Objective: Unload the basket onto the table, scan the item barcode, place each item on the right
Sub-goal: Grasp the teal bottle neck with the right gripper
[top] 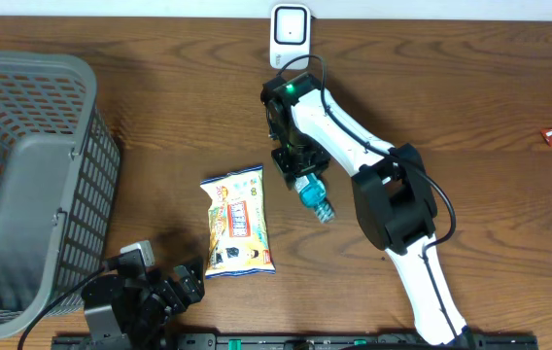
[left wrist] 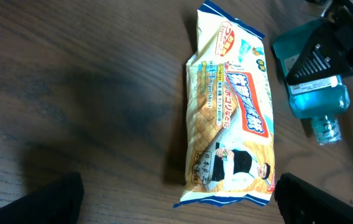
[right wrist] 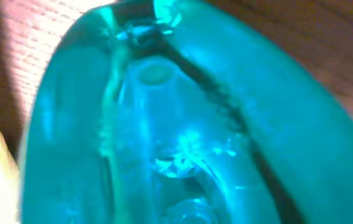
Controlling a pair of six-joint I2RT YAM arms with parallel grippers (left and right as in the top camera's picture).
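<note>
Grey plastic basket (top: 96, 185) at table's left edge; inside, only its plain grey floor shows. Teal translucent bottle (top: 316, 198) lies mid-table, neck and clear cap toward the near edge. Whether it holds liquid cannot be told.

Right gripper (top: 298, 168) sits on the bottle's body, jaws pressed to its sides. In the left wrist view a black finger (left wrist: 316, 59) covers the bottle's (left wrist: 318, 101) upper part. The right wrist view is filled by the bottle (right wrist: 183, 124), blurred.

Left gripper (top: 187, 282) near the front edge, jaws spread wide, holding nothing; one finger (left wrist: 46, 199) is at the lower left corner. Snack packet (top: 238, 222) lies flat just beyond it, left of the bottle.

White scanner (top: 289, 34) stands at the far edge, behind the right gripper.
</note>
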